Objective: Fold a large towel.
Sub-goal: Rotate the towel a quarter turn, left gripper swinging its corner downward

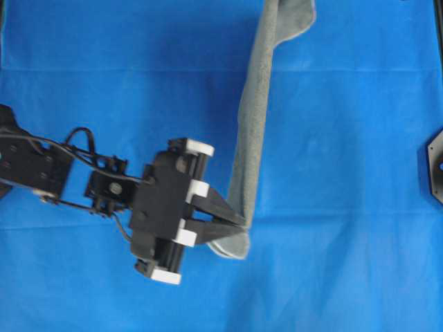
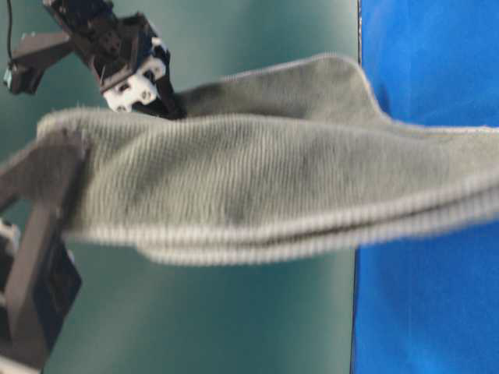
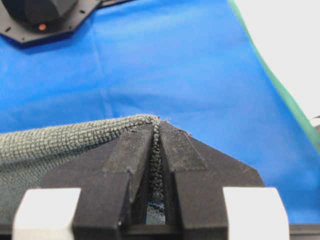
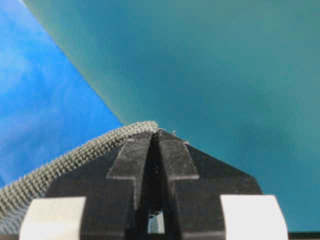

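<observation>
The grey-green towel (image 1: 252, 138) hangs as a long narrow band above the blue cloth, from near the middle of the overhead view up past its top edge. My left gripper (image 1: 239, 221) is shut on the towel's near corner. In the left wrist view the weave (image 3: 50, 142) is pinched between the black fingers (image 3: 127, 155), with the left gripper (image 3: 157, 125) closed on its edge. My right gripper (image 4: 157, 131) is shut on another corner of the towel (image 4: 70, 157); it is outside the overhead view. At table level the towel (image 2: 273, 179) looks doubled, two pale hems running along one side.
The blue cloth (image 1: 346, 207) covers the table on both sides of the towel. The right arm's black base (image 1: 432, 166) sits at the right edge, and it shows again at the top left of the left wrist view as a black base (image 3: 40, 15). A teal wall (image 4: 225, 75) stands behind.
</observation>
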Robot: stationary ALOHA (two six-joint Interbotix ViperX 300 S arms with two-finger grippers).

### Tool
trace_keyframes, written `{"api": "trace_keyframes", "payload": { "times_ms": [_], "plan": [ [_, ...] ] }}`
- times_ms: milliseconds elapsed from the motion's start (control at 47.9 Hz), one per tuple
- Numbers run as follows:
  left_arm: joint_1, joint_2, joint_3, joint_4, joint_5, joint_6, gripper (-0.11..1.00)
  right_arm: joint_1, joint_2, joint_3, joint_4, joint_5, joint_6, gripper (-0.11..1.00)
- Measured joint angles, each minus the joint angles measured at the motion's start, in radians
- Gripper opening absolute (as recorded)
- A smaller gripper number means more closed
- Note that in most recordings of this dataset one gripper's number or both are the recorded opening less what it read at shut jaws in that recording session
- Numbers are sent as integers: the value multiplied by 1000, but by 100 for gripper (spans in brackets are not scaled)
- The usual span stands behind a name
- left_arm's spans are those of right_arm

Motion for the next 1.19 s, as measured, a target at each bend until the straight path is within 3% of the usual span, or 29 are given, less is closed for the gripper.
{"api": "trace_keyframes", "payload": {
  "times_ms": [167, 334, 647, 856, 1023, 1190],
  "plan": [
    [2, 66, -52, 2, -57, -2, 2, 2, -8, 8, 0, 5, -11, 4],
    [0, 181, -143, 0, -132, 0, 2, -8, -92, 94, 0, 32, -28, 4],
    [-9, 437, -428, -2, -166, -8, 2, -34, -350, 285, 2, 121, -29, 4],
    [-20, 560, -572, -6, -166, -21, 2, -23, -414, 321, 8, 150, -29, 4],
    [-29, 568, -552, -15, -158, -100, 2, -2, -305, 305, 11, 146, -29, 4],
    [-29, 509, -376, -17, -178, -298, 2, 15, -129, 230, 12, 115, -29, 4]
  ]
}}
